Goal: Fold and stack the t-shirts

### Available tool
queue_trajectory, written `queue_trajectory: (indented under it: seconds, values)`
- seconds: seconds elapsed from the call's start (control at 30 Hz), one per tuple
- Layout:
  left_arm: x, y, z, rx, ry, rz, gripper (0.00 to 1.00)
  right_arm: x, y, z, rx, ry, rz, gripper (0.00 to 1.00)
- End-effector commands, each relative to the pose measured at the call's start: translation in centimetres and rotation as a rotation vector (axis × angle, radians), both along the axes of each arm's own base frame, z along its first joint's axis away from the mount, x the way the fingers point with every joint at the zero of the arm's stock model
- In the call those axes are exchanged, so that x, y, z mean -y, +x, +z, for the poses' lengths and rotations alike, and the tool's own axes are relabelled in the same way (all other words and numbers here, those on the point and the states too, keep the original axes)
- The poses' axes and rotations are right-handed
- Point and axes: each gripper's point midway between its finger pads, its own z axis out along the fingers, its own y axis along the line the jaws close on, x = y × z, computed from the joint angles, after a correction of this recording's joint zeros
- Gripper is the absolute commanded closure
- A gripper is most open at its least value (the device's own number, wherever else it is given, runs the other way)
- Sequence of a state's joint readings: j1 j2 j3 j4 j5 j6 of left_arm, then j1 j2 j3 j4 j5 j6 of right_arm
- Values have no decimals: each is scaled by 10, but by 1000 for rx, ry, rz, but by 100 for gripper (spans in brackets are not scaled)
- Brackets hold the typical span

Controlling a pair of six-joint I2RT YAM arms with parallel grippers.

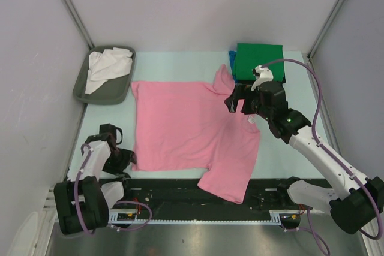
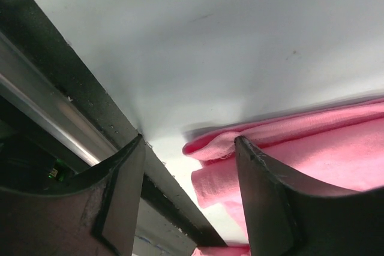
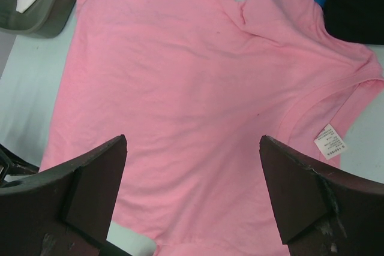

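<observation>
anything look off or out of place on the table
The pink shirt lies askew, one sleeve hanging over the near edge onto the black rail. The white shirt sits crumpled in the grey tray, unlike the folded stack at far right.

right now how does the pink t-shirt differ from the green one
The pink t-shirt lies spread out and unfolded across the table; the green t-shirt is folded into a neat rectangle. Pink covers far more area than green. Pink lies directly on the table, one sleeve overlapping the near edge; green tops a pile at the far right, over the black t-shirt. Both are plain, unprinted cloth.
</observation>
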State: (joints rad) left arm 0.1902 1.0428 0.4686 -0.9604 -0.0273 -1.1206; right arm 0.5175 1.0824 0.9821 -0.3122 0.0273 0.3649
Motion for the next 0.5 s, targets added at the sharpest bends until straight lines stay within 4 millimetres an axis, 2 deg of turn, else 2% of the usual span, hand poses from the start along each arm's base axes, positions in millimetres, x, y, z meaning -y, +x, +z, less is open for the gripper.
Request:
queue_trajectory:
  seconds: [0.0, 0.4, 0.47]
  values:
    - [-2, 44, 2, 112, -21, -49, 47, -2, 2, 16, 51, 35, 4, 4]
    - [-5, 42, -12, 71, -18, -58, 47, -2, 5, 10, 42, 35, 1, 4]
    - [-7, 41, -13, 75, -14, -49, 56, -2, 5, 9, 38, 33, 4, 4]
